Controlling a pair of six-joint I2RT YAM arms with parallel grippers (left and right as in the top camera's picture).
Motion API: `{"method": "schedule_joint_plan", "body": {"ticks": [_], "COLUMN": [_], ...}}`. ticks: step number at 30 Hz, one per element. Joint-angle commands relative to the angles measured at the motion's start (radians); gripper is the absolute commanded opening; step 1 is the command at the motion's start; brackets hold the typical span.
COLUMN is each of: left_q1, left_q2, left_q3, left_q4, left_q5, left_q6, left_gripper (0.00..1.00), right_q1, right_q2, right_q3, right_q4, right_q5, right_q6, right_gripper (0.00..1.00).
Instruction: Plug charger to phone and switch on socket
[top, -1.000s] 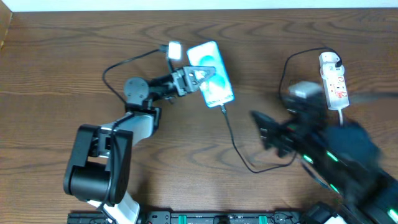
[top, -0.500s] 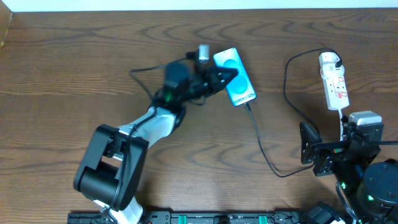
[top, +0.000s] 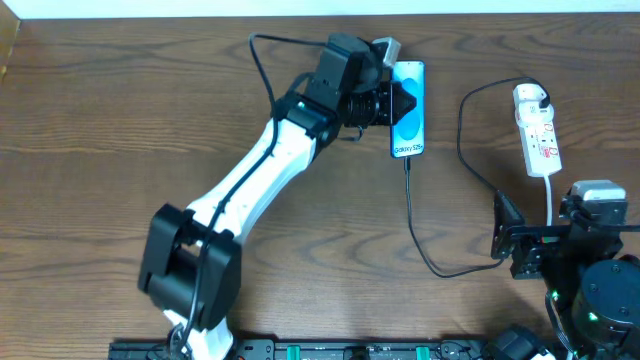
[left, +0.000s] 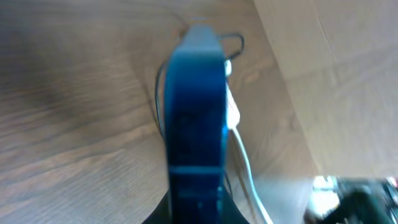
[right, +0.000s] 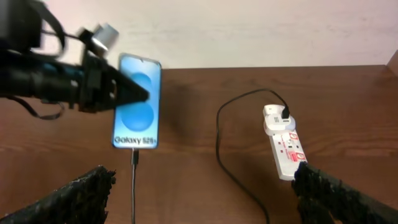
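Left gripper (top: 398, 103): jaws clamped on Galaxy phone (top: 410, 125), near worktop (top: 120, 100) back edge. Charger cable (top: 420, 240) meets phone's lower end. Power strip (top: 538, 135) back-right. Right gripper (right: 202, 177): jaws wide apart, empty.

- phone (top: 413, 130) at far middle of table (top: 100, 100), left gripper (top: 397, 103) on its left edge
- socket (top: 538, 135) well right of phone
- charger (top: 409, 200) leaves phone's near end, loops right, into socket's far end

Left arm (top: 250, 175): white links, black joints, looping black cable (top: 253, 45). Right arm (top: 590, 300): black housing, green lights.
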Motion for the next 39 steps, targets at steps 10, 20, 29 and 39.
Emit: {"method": "schedule_joint_plan", "body": {"ticks": [10, 20, 29, 39], "left_q1": [0.085, 0.083, 0.081, 0.08], "left_q2": [0.292, 0.324, 0.324, 0.326], "left_q3": [0.007, 0.002, -0.004, -0.009], "left_q4": [-0.011, -0.014, -0.108, -0.105], "left_q5": [0.364, 0.288, 0.079, 0.057], "left_q6": [0.091, 0.092, 0.092, 0.078], "left_gripper": [0.07, 0.08, 0.08, 0.08], "right_q1": [-0.005, -0.005, -0.005, -0.005], "right_q2": [0.05, 0.138, 0.217, 0.289], "right_q3": [-0.068, -0.079, -0.079, -0.079], "right_q4": [0.03, 0.065, 0.079, 0.11], "right_q5": [0.022, 0.021, 0.021, 0.018], "right_q6": [0.05, 0.084, 0.161, 0.261], "right_gripper": [0.96, 0.98, 0.99, 0.99]}}
